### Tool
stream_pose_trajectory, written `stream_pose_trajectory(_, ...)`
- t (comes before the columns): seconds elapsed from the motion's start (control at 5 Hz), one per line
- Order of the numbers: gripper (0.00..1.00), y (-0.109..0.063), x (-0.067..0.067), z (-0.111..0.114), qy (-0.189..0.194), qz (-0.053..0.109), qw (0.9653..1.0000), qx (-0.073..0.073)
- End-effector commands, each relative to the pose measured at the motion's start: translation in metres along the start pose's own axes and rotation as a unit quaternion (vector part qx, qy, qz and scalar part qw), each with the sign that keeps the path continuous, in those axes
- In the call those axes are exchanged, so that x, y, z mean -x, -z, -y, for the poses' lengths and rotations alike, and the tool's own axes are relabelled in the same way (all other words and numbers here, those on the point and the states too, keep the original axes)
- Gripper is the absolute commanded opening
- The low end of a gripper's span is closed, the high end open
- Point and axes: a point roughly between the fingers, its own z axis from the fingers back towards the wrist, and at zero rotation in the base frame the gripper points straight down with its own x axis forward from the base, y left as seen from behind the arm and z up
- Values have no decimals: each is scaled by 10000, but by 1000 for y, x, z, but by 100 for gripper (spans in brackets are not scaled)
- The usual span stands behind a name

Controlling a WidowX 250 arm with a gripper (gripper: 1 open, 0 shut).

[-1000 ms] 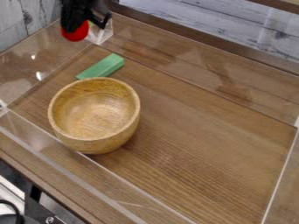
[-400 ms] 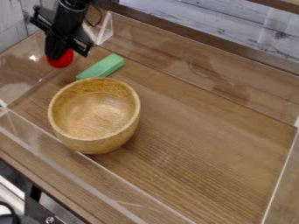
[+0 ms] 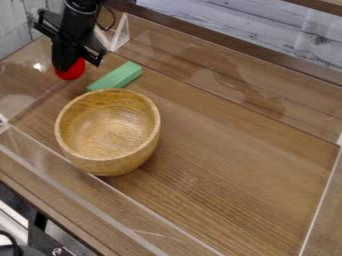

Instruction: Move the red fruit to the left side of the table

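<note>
Camera view — jaws closed on the red fruit [image 3: 68, 69], held low at the far-left corner of the tabletop [image 3: 241, 150] beside the green block [image 3: 116, 76]; the carry looks essentially done — only release and retreat remain

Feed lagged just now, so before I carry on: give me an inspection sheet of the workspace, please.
Surface: wood-grain table with low clear walls; no spills seen.
Job's things: red fruit near the far-left corner, in the gripper; contact with table unclear.
Clutter: wooden bowl, upright and empty; green block lying flat beyond it.
Grippers: shut on the red fruit, pointing steeply down.
Cables: black one at the near left; thin wire at the top of the gripper.
Surroundings: pale plank wall behind the table.
</note>
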Motion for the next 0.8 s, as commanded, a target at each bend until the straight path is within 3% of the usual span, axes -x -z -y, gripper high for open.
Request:
stream_pose_trajectory(0.0, 0, -21, -9, -20, -135, 266, 9996, -17)
stream_pose_trajectory(0.4, 0, -30, -7, -25, -264, 145, 9995, 85)
stream_pose_trajectory(0.6, 0, -27, -13, -20, 30, 244, 9996, 155)
